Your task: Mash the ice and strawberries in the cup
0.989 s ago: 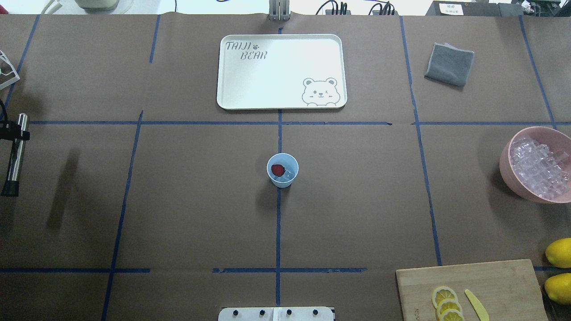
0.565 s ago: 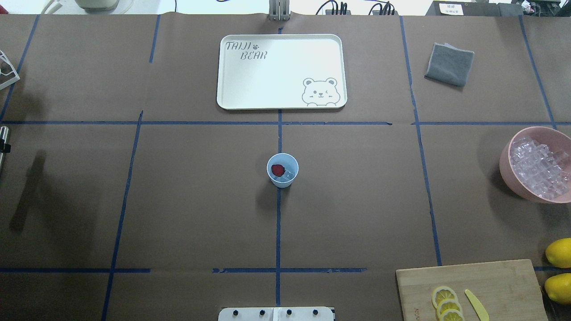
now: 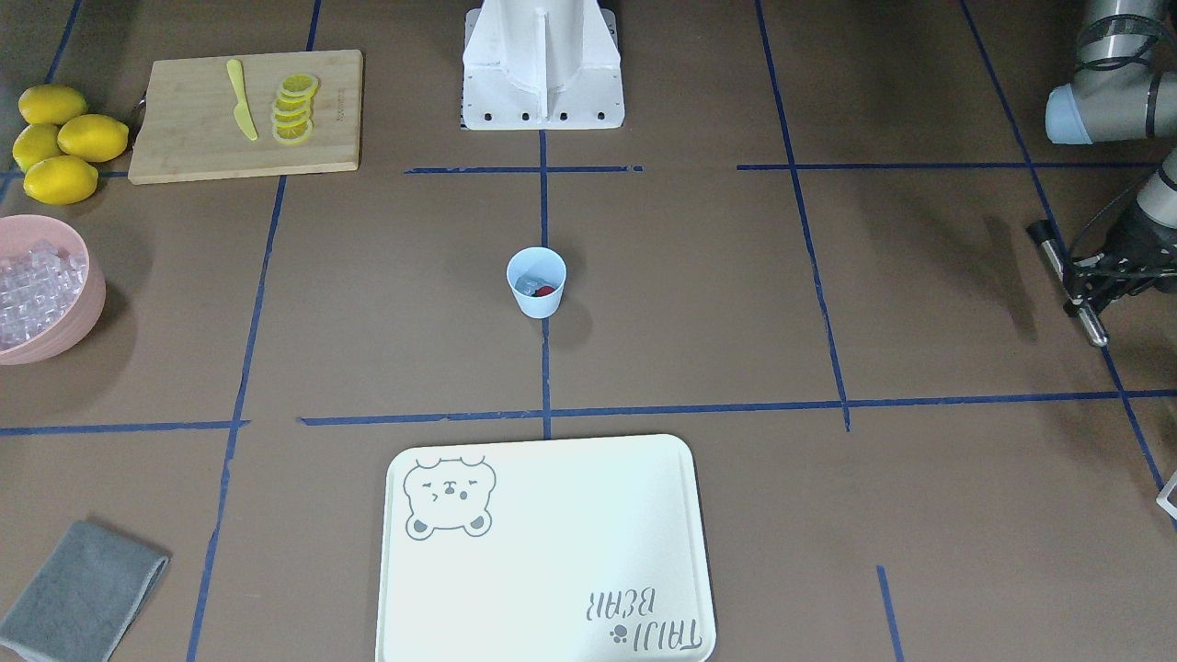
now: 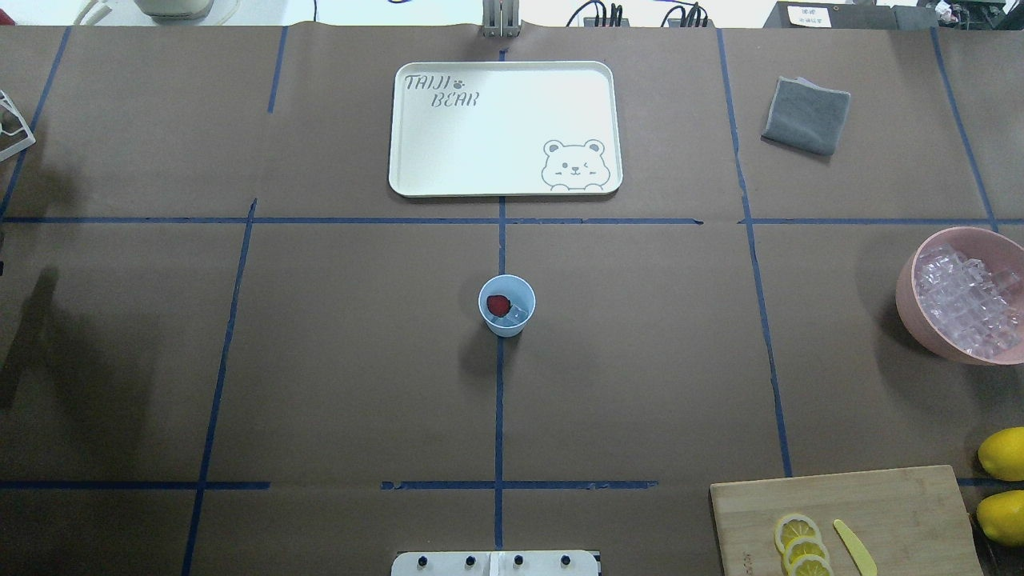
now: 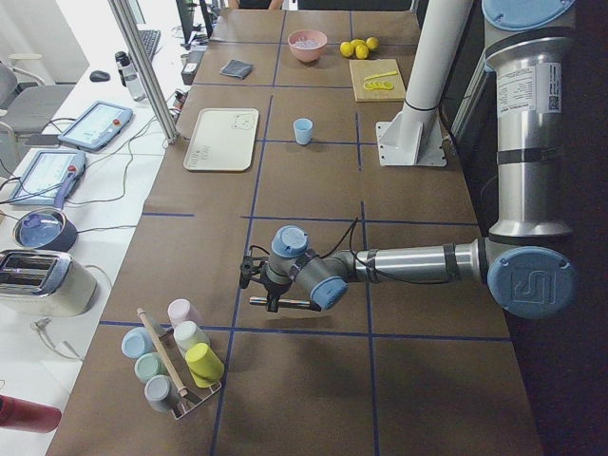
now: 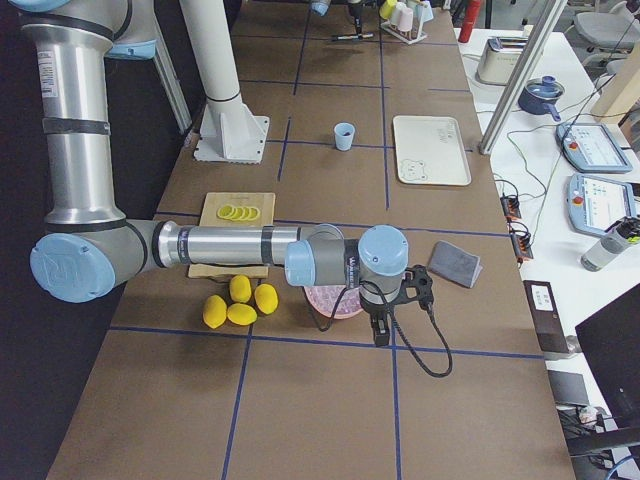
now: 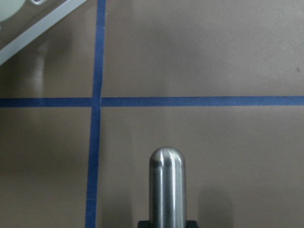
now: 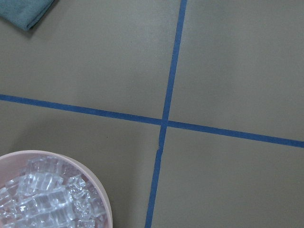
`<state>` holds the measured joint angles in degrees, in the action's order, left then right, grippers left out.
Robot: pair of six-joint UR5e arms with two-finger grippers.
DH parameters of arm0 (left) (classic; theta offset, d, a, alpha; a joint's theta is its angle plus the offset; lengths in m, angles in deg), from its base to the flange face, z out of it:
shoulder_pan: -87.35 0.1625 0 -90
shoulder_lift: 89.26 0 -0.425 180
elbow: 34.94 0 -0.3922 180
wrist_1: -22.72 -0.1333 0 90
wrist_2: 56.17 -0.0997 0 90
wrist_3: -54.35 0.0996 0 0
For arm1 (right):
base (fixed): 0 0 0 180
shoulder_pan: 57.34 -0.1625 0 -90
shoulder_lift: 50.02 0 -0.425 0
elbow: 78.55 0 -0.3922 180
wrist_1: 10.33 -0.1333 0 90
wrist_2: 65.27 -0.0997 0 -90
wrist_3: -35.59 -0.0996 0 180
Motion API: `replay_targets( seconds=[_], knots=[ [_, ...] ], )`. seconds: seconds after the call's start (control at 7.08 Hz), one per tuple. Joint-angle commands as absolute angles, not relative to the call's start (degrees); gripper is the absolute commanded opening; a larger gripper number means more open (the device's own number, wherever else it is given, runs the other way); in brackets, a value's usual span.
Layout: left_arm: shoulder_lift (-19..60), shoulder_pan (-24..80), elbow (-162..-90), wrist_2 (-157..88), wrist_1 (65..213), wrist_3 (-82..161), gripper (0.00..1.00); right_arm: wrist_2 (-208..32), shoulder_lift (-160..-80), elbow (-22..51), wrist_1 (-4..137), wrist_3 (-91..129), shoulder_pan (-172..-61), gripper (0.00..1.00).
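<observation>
The pale-blue cup (image 4: 506,320) stands at the table's middle, also in the front view (image 3: 536,302). Inside it lie a red strawberry (image 4: 498,304) and a few ice cubes (image 4: 518,314). My left gripper (image 3: 1074,287) is far out at the table's left end, shut on a steel muddler rod (image 3: 1090,324) held roughly level just above the table; the rod's round tip shows in the left wrist view (image 7: 167,175). It is out of the overhead view. My right gripper (image 6: 381,335) hangs beside the pink bowl; I cannot tell if it is open or shut.
A pink bowl (image 4: 908,308) full of ice sits at the right edge. A white bear tray (image 4: 416,160) lies behind the cup, a grey cloth (image 4: 806,114) at the back right. A cutting board (image 4: 896,512) with lemon slices, lemons (image 4: 1004,452) and a cup rack (image 5: 176,366) stand by.
My left gripper with the steel rod has moved left, out of the overhead view; only its shadow remains at the left edge. The cup has not moved.
</observation>
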<state>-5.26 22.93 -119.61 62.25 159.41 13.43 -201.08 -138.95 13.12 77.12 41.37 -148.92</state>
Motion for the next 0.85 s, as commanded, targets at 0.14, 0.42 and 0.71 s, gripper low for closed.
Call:
replay_targets(
  seconds=[0.14,0.42,0.71],
  knots=[
    [-5.3,22.9,-119.6,62.0,159.4,13.5,0.00,-201.2,-138.9,13.2,77.1,41.4,-148.9,1.00],
    [-5.4,23.0,-119.7,62.0,159.5,13.5,0.77,-201.1,-138.6,13.1,77.1,41.4,-148.9,0.99],
    [-5.6,23.0,-119.7,60.3,160.4,13.3,1.00,-201.0,-138.5,13.1,77.1,41.3,-148.9,0.99]
  ],
)
